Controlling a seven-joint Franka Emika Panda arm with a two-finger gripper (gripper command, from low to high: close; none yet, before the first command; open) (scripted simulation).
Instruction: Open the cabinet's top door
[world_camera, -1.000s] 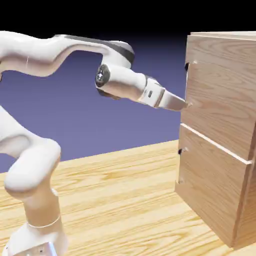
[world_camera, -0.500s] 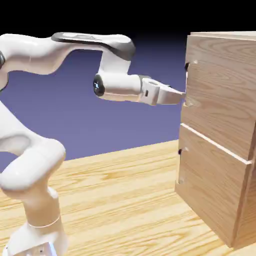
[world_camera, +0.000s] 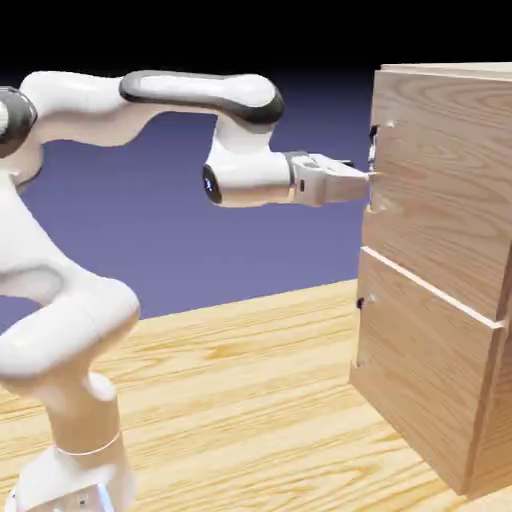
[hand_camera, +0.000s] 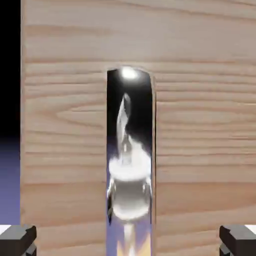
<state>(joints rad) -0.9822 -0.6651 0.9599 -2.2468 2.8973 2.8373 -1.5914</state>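
The light-wood cabinet (world_camera: 440, 270) stands at the exterior view's right, with the top door (world_camera: 440, 190) above a like lower panel. A small metallic vertical handle (world_camera: 373, 165) sits near the top door's left edge. My gripper (world_camera: 366, 186) is level and reaches right up to that handle. In the hand view the shiny handle (hand_camera: 129, 160) fills the middle, close up, in front of the door's wood (hand_camera: 200, 125). The two grey fingertips (hand_camera: 17, 239) stand far apart at the bottom corners, one on each side of the handle, so the gripper is open and holds nothing.
The lower door (world_camera: 420, 370) has its own small handle (world_camera: 362, 300) at its left edge. The wooden table (world_camera: 240, 400) stretches below the arm. My arm's white base (world_camera: 70, 440) rises at the lower left.
The hand has risen and levelled out, moving right until its fingertips reach the top door's handle. The jaws have stayed wide apart.
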